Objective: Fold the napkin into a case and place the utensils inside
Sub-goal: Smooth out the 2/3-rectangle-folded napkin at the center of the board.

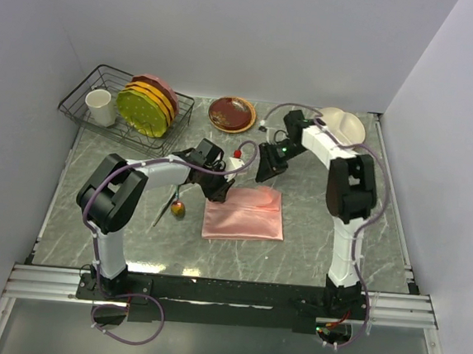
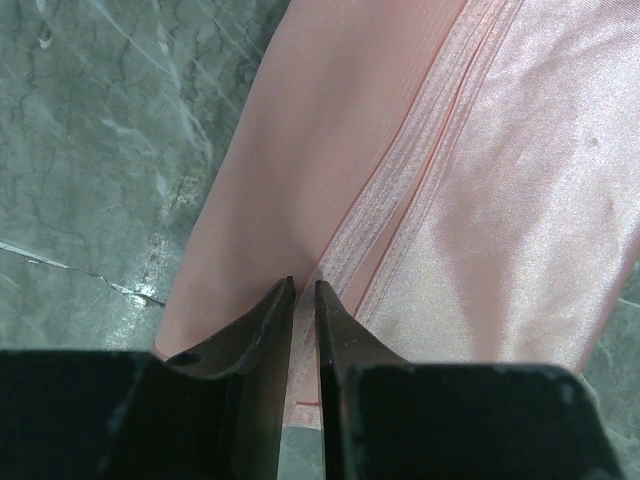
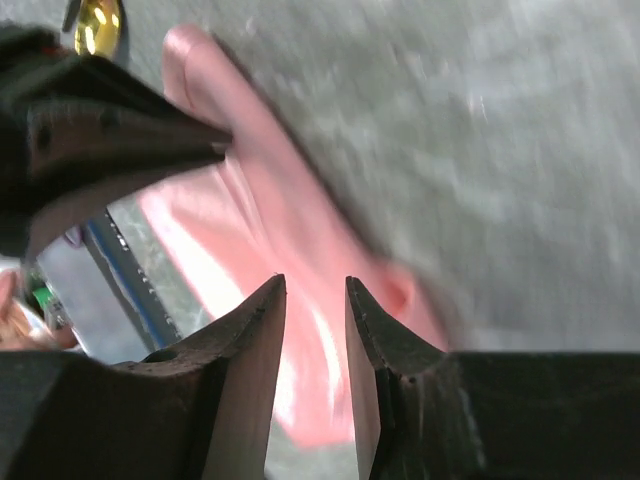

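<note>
The salmon-pink napkin (image 1: pixel 244 213) lies folded into a rectangle on the marble table. My left gripper (image 1: pixel 220 190) is at its far left corner. In the left wrist view its jaws (image 2: pixel 305 285) stand nearly together, pinching the napkin's hem (image 2: pixel 400 190). My right gripper (image 1: pixel 263 174) hovers over the far edge, open, with nothing between its fingers (image 3: pixel 315 282). The napkin (image 3: pixel 260 230) shows blurred below it. The utensils lie left of the napkin: a gold spoon head (image 1: pixel 177 210) and thin dark handles (image 1: pixel 164 210). The gold head (image 3: pixel 97 25) also shows in the right wrist view.
A wire rack (image 1: pixel 83 115) at the back left holds a white cup (image 1: pixel 100 107) and several upright plates (image 1: pixel 147 107). A brown plate (image 1: pixel 231 114) and a white bowl (image 1: pixel 343 122) sit along the back. White walls close in the table.
</note>
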Motion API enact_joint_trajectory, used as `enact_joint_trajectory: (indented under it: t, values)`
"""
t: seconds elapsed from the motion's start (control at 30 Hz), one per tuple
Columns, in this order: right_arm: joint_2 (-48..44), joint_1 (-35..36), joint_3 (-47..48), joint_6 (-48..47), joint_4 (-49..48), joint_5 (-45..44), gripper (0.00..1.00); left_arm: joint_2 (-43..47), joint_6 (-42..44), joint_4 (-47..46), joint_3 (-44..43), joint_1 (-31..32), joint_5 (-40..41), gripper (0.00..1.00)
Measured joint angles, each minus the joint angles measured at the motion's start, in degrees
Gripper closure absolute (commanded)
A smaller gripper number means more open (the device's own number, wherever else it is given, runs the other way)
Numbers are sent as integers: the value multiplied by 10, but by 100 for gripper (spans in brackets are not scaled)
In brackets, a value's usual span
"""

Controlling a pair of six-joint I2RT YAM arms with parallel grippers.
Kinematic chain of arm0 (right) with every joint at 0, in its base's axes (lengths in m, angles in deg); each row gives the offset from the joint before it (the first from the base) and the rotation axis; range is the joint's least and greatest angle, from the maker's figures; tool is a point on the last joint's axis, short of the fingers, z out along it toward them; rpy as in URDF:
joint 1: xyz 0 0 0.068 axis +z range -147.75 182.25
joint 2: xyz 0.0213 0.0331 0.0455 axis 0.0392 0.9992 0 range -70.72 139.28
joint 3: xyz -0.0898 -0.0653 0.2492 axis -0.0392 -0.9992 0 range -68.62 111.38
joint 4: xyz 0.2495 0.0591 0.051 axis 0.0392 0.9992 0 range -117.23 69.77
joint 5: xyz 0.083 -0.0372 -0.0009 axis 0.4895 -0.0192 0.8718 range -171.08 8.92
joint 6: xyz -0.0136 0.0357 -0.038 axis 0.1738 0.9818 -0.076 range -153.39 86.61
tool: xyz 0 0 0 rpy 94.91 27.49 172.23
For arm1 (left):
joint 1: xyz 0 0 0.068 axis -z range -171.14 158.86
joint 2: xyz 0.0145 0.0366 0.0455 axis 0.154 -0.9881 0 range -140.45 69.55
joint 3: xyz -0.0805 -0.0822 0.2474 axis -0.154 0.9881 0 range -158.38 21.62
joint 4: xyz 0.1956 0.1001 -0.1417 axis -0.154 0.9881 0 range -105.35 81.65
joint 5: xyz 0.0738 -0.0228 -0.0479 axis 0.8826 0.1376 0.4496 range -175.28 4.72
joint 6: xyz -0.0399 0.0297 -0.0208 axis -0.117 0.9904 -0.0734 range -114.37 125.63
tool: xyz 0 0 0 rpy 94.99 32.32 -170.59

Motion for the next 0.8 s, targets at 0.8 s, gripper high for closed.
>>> enact_joint_trajectory:
  t: [0.8]
  values:
    - [-122, 3, -143, 114, -43, -157, 58, 0, -5, 0, 0, 2, 3, 78]
